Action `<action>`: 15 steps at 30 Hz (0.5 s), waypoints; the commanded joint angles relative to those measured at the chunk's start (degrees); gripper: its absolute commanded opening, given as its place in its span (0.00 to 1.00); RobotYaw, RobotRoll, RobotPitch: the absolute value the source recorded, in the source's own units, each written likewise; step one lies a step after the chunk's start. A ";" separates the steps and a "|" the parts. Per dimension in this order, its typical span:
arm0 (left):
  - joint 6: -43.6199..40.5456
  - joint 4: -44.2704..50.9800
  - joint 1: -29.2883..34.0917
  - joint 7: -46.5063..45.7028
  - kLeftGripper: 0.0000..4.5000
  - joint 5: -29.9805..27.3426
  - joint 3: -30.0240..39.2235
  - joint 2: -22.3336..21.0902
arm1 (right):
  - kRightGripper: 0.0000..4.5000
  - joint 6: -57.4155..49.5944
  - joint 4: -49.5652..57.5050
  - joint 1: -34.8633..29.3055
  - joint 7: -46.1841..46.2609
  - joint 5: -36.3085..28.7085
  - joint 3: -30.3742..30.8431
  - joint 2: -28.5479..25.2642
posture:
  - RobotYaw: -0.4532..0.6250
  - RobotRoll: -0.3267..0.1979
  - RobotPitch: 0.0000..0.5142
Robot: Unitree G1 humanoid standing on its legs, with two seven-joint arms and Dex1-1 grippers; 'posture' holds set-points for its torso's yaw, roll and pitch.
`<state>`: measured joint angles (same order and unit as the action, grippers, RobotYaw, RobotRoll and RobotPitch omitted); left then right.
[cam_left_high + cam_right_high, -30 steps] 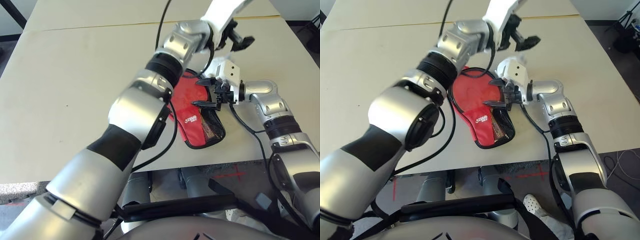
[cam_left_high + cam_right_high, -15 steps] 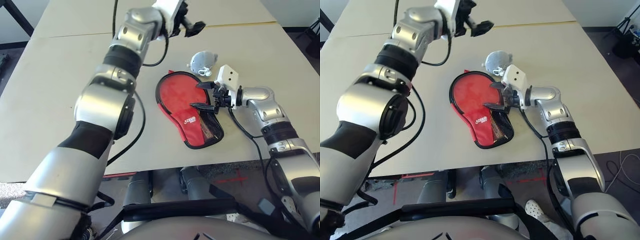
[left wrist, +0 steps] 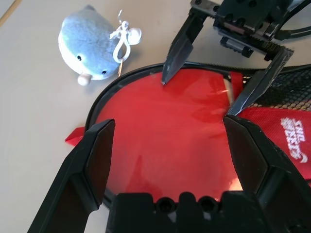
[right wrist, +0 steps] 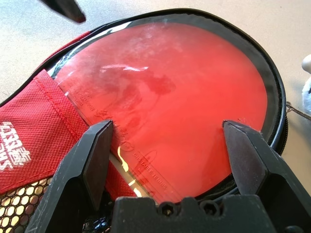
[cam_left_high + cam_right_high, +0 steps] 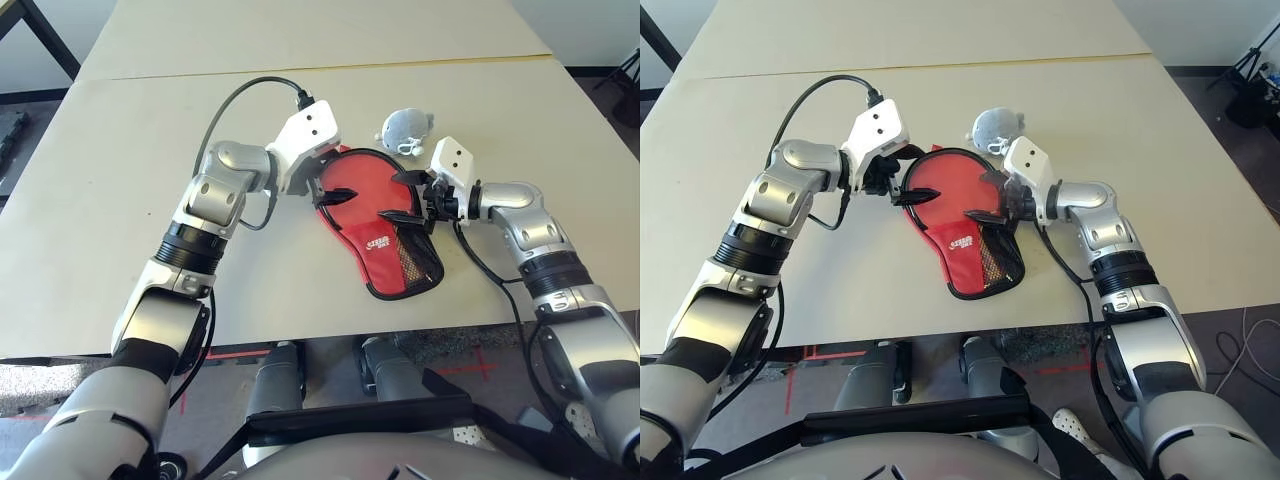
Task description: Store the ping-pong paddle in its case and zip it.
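Note:
The red case [image 5: 385, 250] lies on the table, its front panel with the white logo and mesh pocket covering the narrow end. The ping-pong paddle [image 4: 170, 87] rests inside. Its glossy red face is ringed by the case's black zipper rim [image 3: 99, 99], and its handle is hidden under the panel. My left gripper [image 5: 337, 175] is open at the round end's left edge, just above the face. My right gripper [image 5: 395, 195] is open at the right edge, facing it, with one fingertip [image 3: 175, 51] over the rim. Neither holds anything.
A grey-white plush toy [image 5: 405, 127] with a white loop lies just beyond the case's round end, close to my right gripper. The beige table [image 5: 120, 200] stretches wide to the left and far side; its front edge is near the case's narrow end.
My left arm has swung down from high over the far side of the table to the case's left edge. The right gripper stays at the case. The camera view has shifted.

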<state>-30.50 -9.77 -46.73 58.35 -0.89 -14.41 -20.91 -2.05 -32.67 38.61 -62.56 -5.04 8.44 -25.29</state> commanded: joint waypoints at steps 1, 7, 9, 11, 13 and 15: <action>-1.90 0.48 1.95 -0.95 1.00 -0.36 -1.75 0.31 | 1.00 -1.58 -1.06 -2.77 -0.94 2.27 3.12 0.06 | 0.39 0.62 0.39; -2.98 -3.10 3.07 -4.16 1.00 0.86 -2.70 0.35 | 1.00 -2.11 -0.51 -2.82 -0.91 2.09 2.53 -0.73 | 0.39 0.62 0.39; -3.72 -5.03 3.23 -5.52 1.00 1.30 -2.83 0.36 | 1.00 -2.25 -0.44 -2.76 -0.88 2.04 2.41 -0.89 | 0.38 0.62 0.39; -4.11 -6.54 3.45 -6.52 1.00 1.59 -2.98 0.38 | 1.00 -2.33 -0.31 -2.80 -0.93 1.96 2.30 -1.10 | 0.38 0.62 0.39; -4.48 -7.83 3.87 -7.24 1.00 1.60 -3.05 0.58 | 1.00 -2.30 -0.30 -2.79 -0.92 1.87 2.10 -1.41 | 0.38 0.62 0.39; -4.96 -9.01 4.44 -7.90 1.00 1.79 -3.43 0.81 | 1.00 -2.26 -0.63 -2.25 -0.92 1.64 1.62 -1.81 | 0.37 0.62 0.40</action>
<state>-34.19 -16.56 -44.07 51.34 0.04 -16.50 -20.32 -3.12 -31.53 38.25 -62.84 -5.18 8.30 -26.20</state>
